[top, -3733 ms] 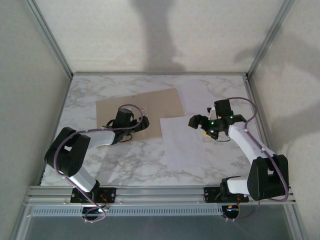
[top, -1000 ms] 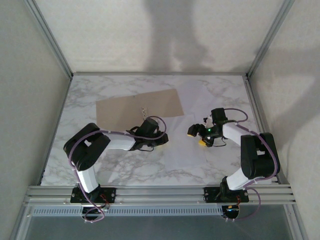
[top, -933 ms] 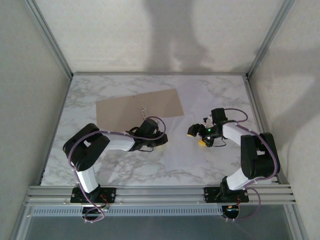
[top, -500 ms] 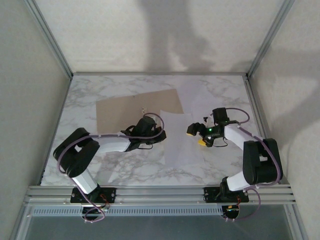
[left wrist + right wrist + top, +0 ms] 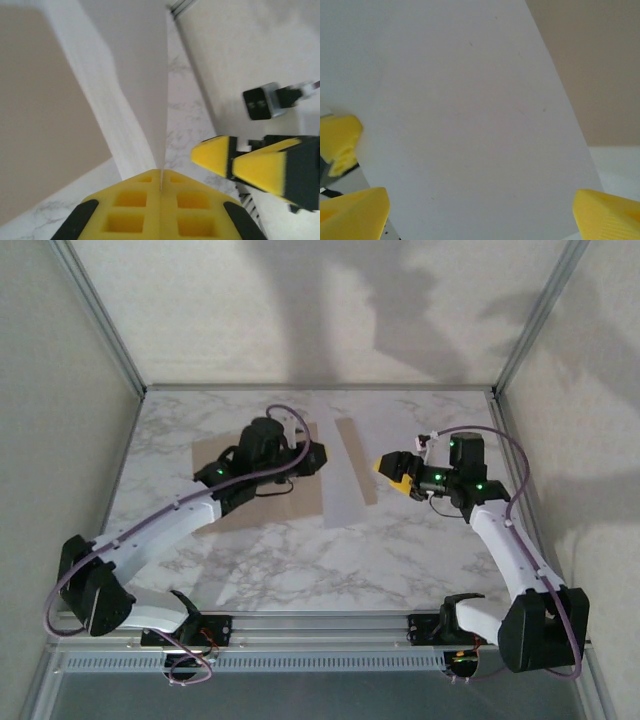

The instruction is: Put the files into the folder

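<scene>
Left gripper [image 5: 161, 181]: fingers pressed together on the edge of one paper sheet [image 5: 132, 70], which stands up off the table like a sail.
Right gripper [image 5: 393, 468]: fingers spread wide, just beside the sheet, gripping nothing that I can see.
Folder [image 5: 240, 490]: lies flat on the marble table [image 5: 300, 570]; tan shows on both sides of the raised sheet.
Step in hand: lifting the sheet up off the table, I'd judge.
Doing it well: hold the pinch firm on the way up, then lower slowly toward the left (a thin sheet flaps and curls easily), so it lands inside the tan edges, square with them, before letting go.
Right arm's part: keep clear of the sheet.
</scene>
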